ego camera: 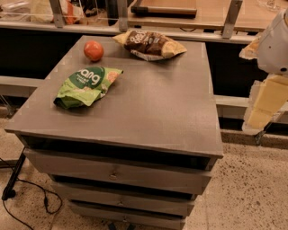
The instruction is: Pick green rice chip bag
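The green rice chip bag [86, 86] lies flat on the left part of the grey cabinet top [148, 108]. It is light green and crinkly, with a dark green round patch and white lettering. My gripper [263, 105] hangs at the right edge of the view, beyond the cabinet's right side and well apart from the bag. It shows as pale yellow parts under the white arm [275, 42]. It holds nothing that I can see.
A brown-and-yellow snack bag [150, 44] lies at the back of the top. An orange round fruit [93, 50] sits at the back left. The cabinet has drawers [117, 173] below. A wooden counter [180, 13] stands behind. A black cable [27, 197] lies on the floor at left.
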Controlling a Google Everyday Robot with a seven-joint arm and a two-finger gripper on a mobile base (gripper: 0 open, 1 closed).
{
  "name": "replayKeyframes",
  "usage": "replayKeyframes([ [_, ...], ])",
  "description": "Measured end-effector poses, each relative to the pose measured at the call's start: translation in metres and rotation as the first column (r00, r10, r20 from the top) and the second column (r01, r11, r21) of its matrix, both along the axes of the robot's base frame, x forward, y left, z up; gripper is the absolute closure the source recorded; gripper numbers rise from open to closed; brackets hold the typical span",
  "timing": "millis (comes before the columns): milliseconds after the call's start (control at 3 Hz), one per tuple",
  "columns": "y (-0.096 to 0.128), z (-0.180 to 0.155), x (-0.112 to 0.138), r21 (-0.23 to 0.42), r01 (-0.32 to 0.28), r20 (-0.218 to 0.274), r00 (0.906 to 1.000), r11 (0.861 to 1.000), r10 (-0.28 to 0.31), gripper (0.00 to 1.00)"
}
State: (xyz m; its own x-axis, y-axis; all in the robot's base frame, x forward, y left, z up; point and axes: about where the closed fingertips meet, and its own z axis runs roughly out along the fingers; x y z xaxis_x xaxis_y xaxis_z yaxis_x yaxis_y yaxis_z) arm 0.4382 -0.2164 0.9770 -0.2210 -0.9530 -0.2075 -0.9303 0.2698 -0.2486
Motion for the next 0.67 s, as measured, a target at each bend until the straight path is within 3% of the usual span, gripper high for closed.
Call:
replayKeyframes([
  [333, 0.0, 0.0, 0.0, 0.0, 0.0, 0.0, 1.0, 1.0, 0.0, 0.0],
  [667, 0.019, -0.001, 0.005, 0.095, -0.02, 0.004, 0.9998, 0.995, 0.02, 0.0],
])
